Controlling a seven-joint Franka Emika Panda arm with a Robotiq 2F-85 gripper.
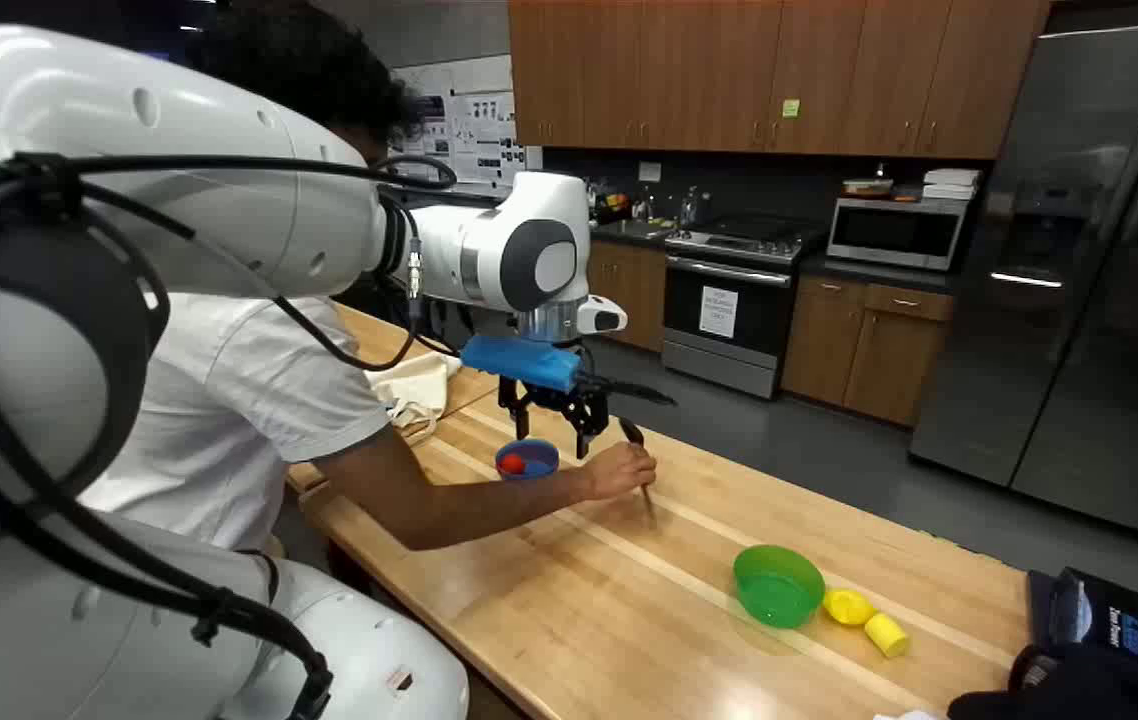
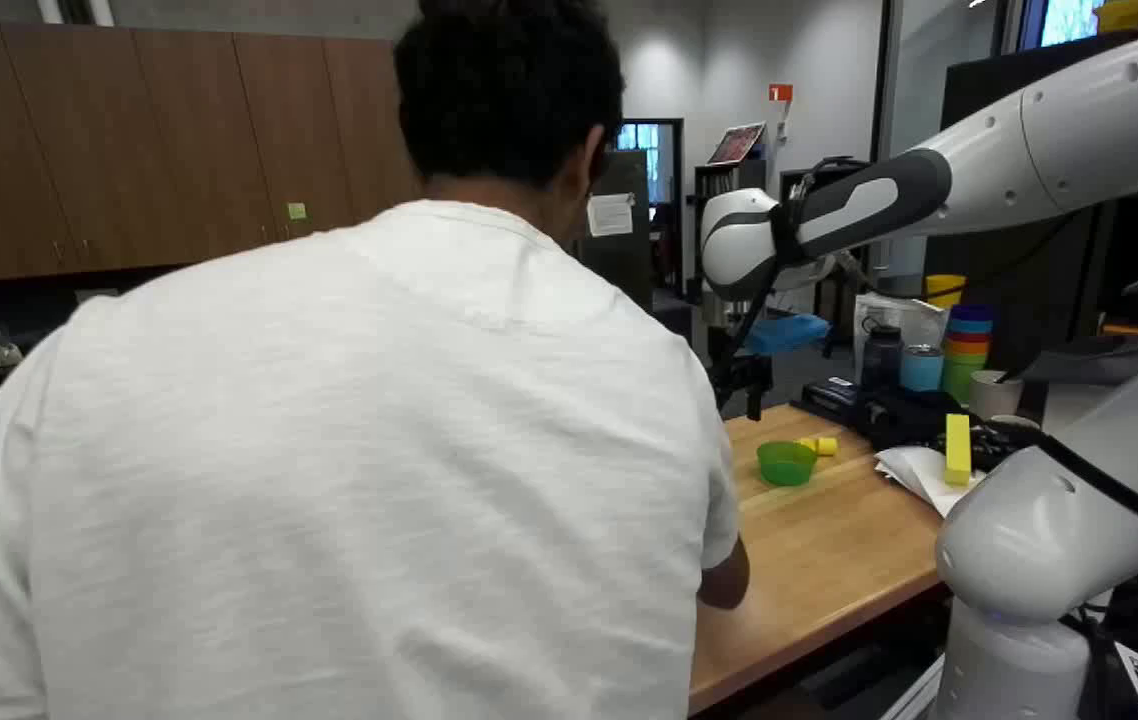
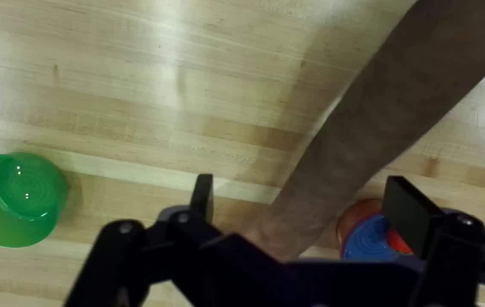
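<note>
A slender dark utensil [image 1: 633,432] is gripped by a human hand [image 1: 621,470] above the bench [image 1: 569,590], leaning slightly off upright with its broader end on top; whether its lower tip meets the wood I cannot tell. Over the forearm [image 3: 366,123], near that hand, hangs the gripper [image 1: 553,437], its fingers spread well apart, and in the wrist view the forearm passes beneath the gap between them. A blue bowl [image 1: 542,466] sits on the bench just past the forearm, with a round red item [image 1: 512,463] inside; one finger partly covers both in the wrist view. Well apart from these stands a green bowl [image 1: 777,598], a yellow round piece [image 1: 848,606] just beside it and a yellow cylinder [image 1: 887,635] lying next to that piece. Farther along are a dark printed box [image 1: 1124,625] and, in an exterior view, a yellow block [image 2: 957,450] against white papers [image 2: 917,474], near a light-blue cup [image 2: 921,368]. The person [image 2: 369,450], in a white shirt, hides much of the bench there. Beyond stand an oven [image 1: 729,335], a microwave [image 1: 894,232] and a refrigerator [image 1: 1059,270].
</note>
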